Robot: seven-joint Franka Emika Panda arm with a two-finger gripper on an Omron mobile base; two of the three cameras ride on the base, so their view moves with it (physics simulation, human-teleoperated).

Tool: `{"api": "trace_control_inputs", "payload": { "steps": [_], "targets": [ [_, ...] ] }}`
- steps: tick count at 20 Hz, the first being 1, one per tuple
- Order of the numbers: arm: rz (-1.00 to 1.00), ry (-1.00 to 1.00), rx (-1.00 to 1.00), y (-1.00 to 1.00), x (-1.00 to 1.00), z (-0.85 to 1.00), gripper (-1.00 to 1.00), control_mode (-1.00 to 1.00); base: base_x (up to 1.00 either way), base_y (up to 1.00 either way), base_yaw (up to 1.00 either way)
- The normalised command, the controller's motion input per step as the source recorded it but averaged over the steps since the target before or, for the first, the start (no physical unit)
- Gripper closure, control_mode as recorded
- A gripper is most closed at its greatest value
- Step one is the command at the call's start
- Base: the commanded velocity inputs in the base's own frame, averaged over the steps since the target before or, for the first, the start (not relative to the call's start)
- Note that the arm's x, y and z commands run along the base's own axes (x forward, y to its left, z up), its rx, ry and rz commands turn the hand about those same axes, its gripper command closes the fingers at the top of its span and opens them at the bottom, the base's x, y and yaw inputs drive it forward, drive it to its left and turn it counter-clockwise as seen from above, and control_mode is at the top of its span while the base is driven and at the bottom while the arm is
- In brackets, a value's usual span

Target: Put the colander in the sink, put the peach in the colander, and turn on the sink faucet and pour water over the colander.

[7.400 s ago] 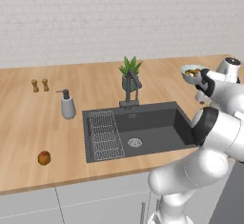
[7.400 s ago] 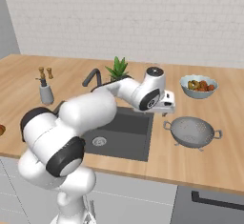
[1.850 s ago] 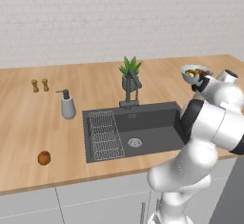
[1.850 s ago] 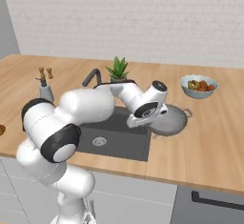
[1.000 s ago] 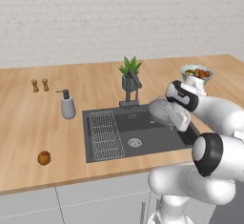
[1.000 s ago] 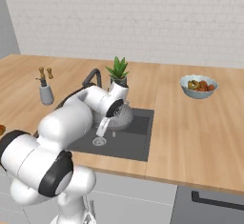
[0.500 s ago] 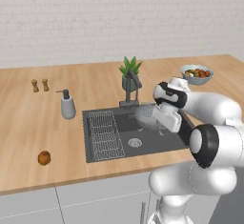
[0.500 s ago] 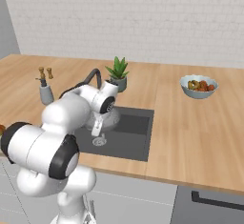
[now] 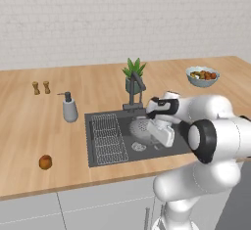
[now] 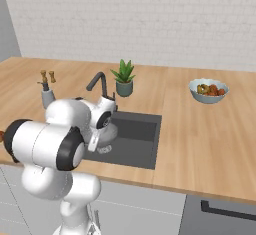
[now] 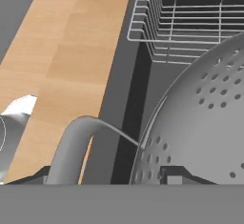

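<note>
Hand view: the colander (image 11: 205, 127) fills the right side, its holed wall close against the camera, and its looped handle (image 11: 76, 142) arcs out at lower left over the sink's dark edge.
Gripper: the gripper (image 9: 158, 125) hangs low in the sink (image 9: 105, 150); the pincer seems to clamp the colander at its rim, since one dark tip (image 11: 174, 176) shows against the metal, but I cannot tell the jaws' spread for sure.
Just changed: two seconds ago the colander stood on the counter to the right of the basin; a second ago it was over the basin's middle; now it has come lower and further toward the rack side.
Colander now: inside the basin, between the wire rack (image 9: 109, 138) and the arm, near the drain (image 9: 138, 147); whether it rests on the floor or is just above it I cannot tell.
Meaning: my judgement is that the first step is almost done; only moving further toward the rack, with any lowering still needed, then the release and withdrawal of the hand are left.
Peach: the peach (image 9: 45, 162) lies on the counter (image 9: 29, 126) near its front edge, well apart from the sink on its left, untouched.
Faucet: the faucet (image 9: 135, 93) stands behind the basin, its spout over the back of it; no water shows.
Farther off: the soap bottle (image 9: 69, 109), the plant (image 9: 133, 75) and the fruit bowl (image 9: 202, 76) stand as they did.
Risk: withdrawing past the faucet stem looks tight, so the hand could knock it.
</note>
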Motion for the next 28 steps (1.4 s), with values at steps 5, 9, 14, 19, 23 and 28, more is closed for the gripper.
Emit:
{"api": "trace_control_inputs", "payload": {
  "steps": [5,9,14,19,23,28],
  "targets": [
    [0.06,0.00,0.00,0.17,0.00,-0.58,1.00,-1.00,0.00,0.00,0.00],
    [0.08,0.01,0.00,0.22,0.00,-0.23,1.00,-1.00,0.00,0.00,0.00],
    [0.07,0.04,0.00,0.20,0.00,-0.07,1.00,-1.00,0.00,0.00,0.00],
    [0.02,0.00,0.00,0.17,0.15,-0.10,1.00,-1.00,0.00,0.00,0.00],
    [0.00,0.00,0.00,0.14,0.25,-0.08,1.00,-1.00,0.00,0.00,0.00],
    [0.00,0.00,0.00,0.02,0.36,-0.12,1.00,-1.00,0.00,0.00,0.00]
  ]
}}
